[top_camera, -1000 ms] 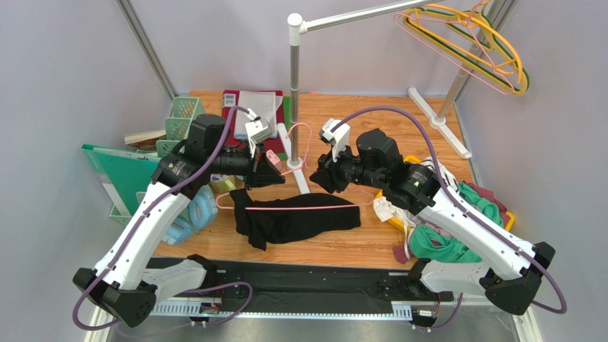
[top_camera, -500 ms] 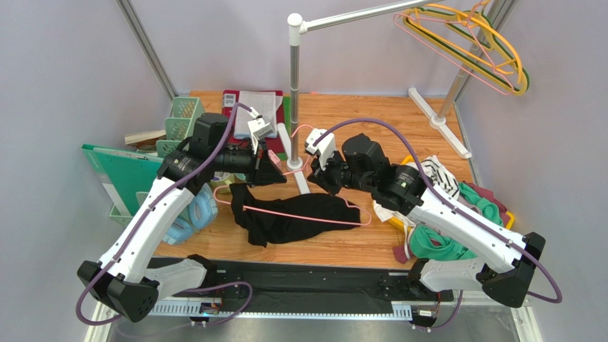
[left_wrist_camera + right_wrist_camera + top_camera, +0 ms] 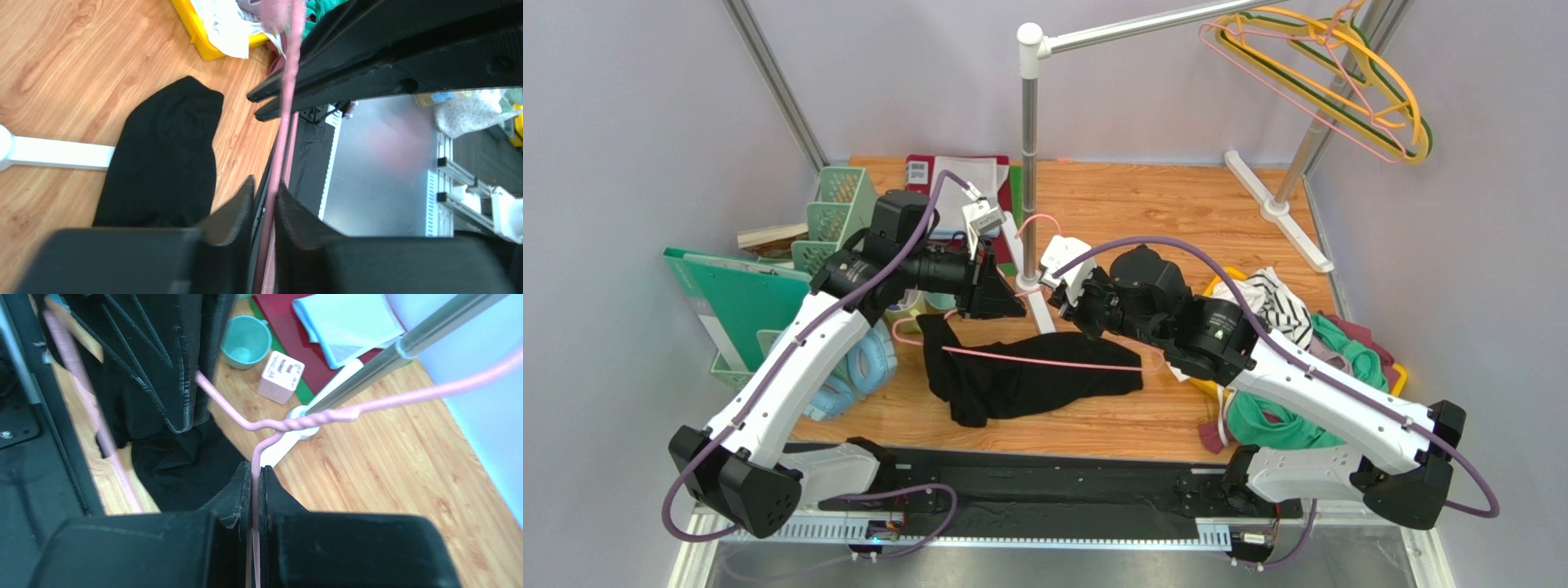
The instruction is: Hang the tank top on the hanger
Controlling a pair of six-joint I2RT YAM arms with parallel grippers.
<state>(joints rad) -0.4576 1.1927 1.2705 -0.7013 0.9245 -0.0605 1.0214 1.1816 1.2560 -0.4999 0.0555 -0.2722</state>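
Lying nearest the arm bases, the tank top (image 3: 1014, 382) is a crumpled black heap on the wood table (image 3: 1161, 208), btwn the two arms; the hanger (image 3: 1051, 358) has its long pink wire across the fabric, hook end raised toward the rack pole (image 3: 1028, 147); can't tell whether any strap is threaded. Left gripper (image 3: 999, 297) is closing, still slightly open, around one shoulder wire; right gripper (image 3: 1063, 292) is clamped on the other, just below the twisted neck; the two sit v. close together, w/ the pole's white foot (image 3: 1044, 316) right behind them, crowding the hook. To the right, near: green garment (image 3: 1284, 423), then striped garment (image 3: 1269, 300); to the left: green folder (image 3: 725, 294), green basket (image 3: 840, 196) further back; far edge: red mat (image 3: 922, 165); overhead, spare hangers (image 3: 1369, 98) on the rail.

Left wrist cam alone shows the wire running up btwn its fingers (image 3: 230, 211) and a yellow bin (image 3: 205, 40) under the white cloth; right wrist cam alone shows the neck twist close up, plus a teal cup (image 3: 245, 343) and small white box (image 3: 281, 373) near the mat, neither made out from above.
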